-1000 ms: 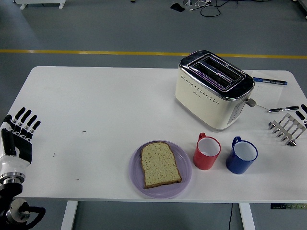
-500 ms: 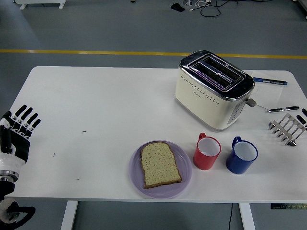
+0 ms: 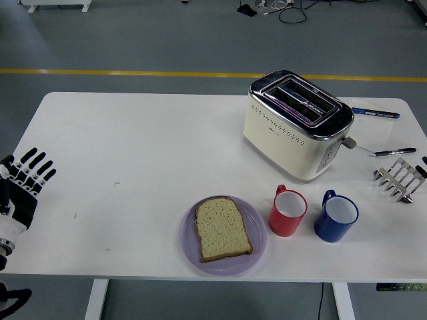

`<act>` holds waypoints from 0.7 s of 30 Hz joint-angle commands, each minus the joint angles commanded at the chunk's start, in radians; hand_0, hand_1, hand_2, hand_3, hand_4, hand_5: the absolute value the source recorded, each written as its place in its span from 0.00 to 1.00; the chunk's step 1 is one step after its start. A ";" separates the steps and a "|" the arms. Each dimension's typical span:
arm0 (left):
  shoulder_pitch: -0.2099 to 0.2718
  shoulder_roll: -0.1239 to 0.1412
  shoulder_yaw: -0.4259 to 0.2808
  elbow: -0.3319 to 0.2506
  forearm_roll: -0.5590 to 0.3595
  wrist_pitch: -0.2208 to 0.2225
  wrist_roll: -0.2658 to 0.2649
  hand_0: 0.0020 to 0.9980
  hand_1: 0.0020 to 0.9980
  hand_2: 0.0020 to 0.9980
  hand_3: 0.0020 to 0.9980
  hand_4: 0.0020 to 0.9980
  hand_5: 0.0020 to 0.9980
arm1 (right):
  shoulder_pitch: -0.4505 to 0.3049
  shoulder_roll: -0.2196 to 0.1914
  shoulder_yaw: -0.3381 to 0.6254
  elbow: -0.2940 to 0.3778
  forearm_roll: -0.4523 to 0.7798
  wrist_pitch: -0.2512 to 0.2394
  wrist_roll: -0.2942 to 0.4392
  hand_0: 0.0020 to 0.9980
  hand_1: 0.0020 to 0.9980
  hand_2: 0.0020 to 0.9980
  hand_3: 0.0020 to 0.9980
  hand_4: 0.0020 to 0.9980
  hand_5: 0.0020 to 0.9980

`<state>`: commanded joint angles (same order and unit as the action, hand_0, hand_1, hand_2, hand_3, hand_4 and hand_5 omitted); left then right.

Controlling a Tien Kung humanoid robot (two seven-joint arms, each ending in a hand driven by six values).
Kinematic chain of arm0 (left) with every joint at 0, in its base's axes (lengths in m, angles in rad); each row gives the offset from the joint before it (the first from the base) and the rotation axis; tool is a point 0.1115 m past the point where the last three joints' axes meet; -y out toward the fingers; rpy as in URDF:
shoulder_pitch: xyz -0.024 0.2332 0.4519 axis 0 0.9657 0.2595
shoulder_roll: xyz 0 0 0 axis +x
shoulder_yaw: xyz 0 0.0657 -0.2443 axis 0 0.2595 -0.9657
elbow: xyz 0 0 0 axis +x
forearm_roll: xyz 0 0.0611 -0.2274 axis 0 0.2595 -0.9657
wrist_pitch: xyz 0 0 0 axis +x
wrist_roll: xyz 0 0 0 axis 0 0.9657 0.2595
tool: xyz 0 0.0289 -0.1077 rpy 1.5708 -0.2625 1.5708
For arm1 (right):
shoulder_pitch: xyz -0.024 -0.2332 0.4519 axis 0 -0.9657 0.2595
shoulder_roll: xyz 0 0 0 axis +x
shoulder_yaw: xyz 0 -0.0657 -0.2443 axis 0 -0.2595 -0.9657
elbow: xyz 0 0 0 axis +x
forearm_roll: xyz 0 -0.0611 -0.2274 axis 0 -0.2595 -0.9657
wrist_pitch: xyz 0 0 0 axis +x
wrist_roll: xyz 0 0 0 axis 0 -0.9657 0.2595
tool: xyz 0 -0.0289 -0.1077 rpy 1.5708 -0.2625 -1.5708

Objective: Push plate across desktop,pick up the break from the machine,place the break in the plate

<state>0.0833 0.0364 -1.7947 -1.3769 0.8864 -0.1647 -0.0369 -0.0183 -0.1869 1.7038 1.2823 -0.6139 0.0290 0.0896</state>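
While the left hand (image 3: 23, 187) rests spread and empty, only an unreadable fingertip of the right hand (image 3: 423, 163) shows.

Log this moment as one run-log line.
bread: on plate | toaster: empty | left hand: open, table's left edge | right hand: right edge

High head view, facing down, white table (image 3: 133, 133)

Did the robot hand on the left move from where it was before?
Yes. The left robot hand has slid back toward the table's near-left edge, further out of the picture, fingers spread. The plate and bread stayed put.
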 joint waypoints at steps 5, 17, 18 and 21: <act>0.000 0.002 0.004 0.001 0.006 0.026 -0.006 0.80 0.80 0.83 0.79 0.54 1.00 | -0.005 -0.005 0.014 0.001 0.026 0.005 -0.011 0.73 0.70 0.71 0.72 0.48 0.50; 0.007 0.002 0.009 0.008 -0.001 0.035 -0.007 0.80 0.79 0.82 0.78 0.54 1.00 | -0.014 -0.012 0.029 0.010 0.040 0.028 -0.022 0.73 0.69 0.71 0.71 0.48 0.50; 0.007 0.003 0.008 0.008 -0.003 0.038 -0.009 0.80 0.79 0.82 0.77 0.53 1.00 | -0.014 -0.012 0.030 0.011 0.040 0.029 -0.022 0.72 0.69 0.71 0.70 0.48 0.50; 0.006 0.005 0.006 0.007 -0.011 0.045 -0.015 0.80 0.79 0.82 0.77 0.53 1.00 | -0.014 -0.009 0.033 0.011 0.040 0.034 -0.019 0.72 0.69 0.71 0.70 0.48 0.50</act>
<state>0.0894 0.0412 -1.7887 -1.3702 0.8749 -0.1197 -0.0520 -0.0324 -0.1959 1.7366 1.2936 -0.5742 0.0628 0.0705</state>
